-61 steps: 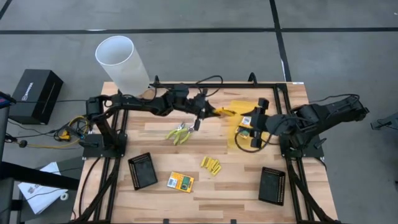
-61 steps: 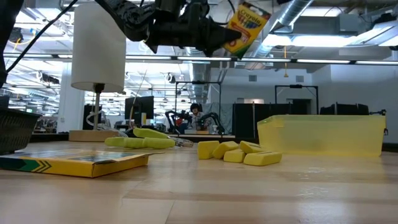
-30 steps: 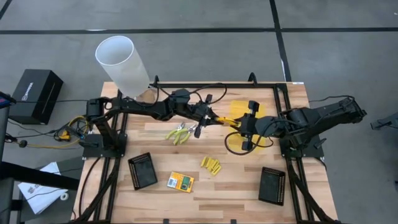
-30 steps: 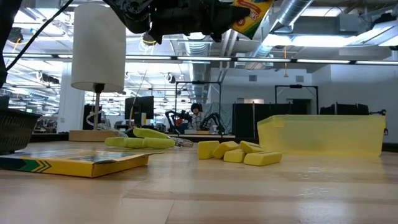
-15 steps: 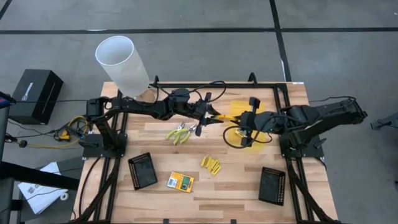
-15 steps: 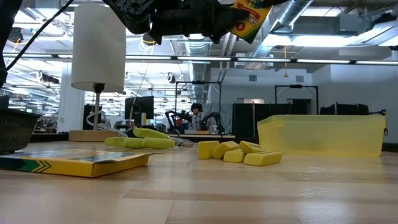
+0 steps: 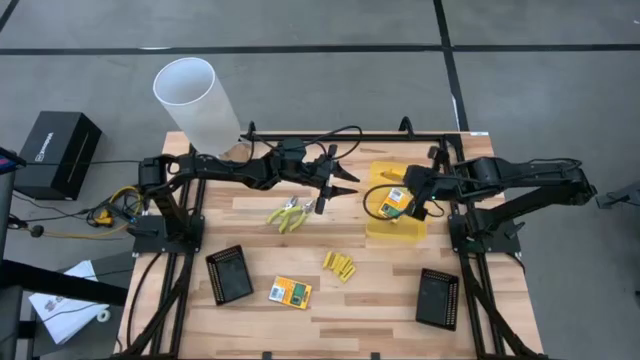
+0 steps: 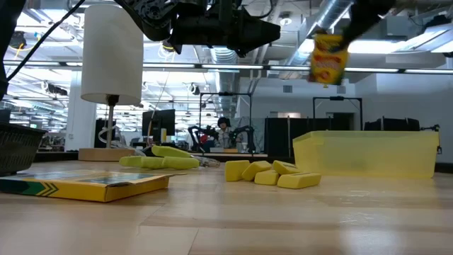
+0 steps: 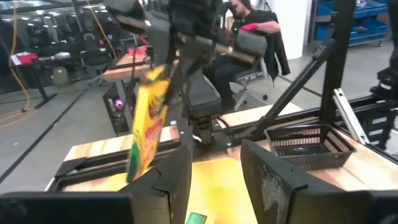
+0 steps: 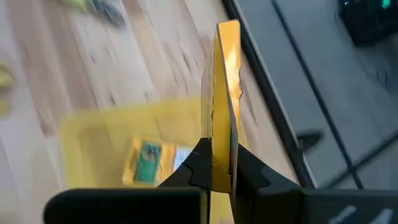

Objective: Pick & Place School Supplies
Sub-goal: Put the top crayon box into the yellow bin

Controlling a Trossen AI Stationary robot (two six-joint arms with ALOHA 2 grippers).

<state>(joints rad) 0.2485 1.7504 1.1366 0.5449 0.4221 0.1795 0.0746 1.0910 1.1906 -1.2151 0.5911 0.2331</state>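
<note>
A yellow-and-green printed box (image 8: 328,60) hangs in the air over the translucent yellow tray (image 7: 398,228), with my right gripper (image 7: 407,195) shut on it. A second box (image 10: 149,162) lies flat inside that tray. My left gripper (image 7: 342,185) stands open just to the left of the held box, with nothing between its fingers (image 9: 180,180). On the table lie two plier-like tools (image 7: 288,213), several yellow sticks (image 7: 339,266) and a third box (image 7: 290,292). My right gripper pinches the box between its two fingers across the flat faces, at one end (image 10: 220,158). The box shows edge-on in the right wrist view. In the low view it hangs upright below the fingers, lifted clear above the yellow tray.
Black mesh trays stand at the near left (image 7: 229,273) and near right (image 7: 437,297). A white cylinder (image 7: 195,100) stands at the far left corner. Black frame rails (image 7: 350,137) run along the table's far and side edges.
My left gripper has opened and let go of the box, while my right gripper has shut on it. The right gripper has carried the box toward the table's right edge and somewhat lower. The box now hangs upright over the yellow tray, apart from the left gripper.
</note>
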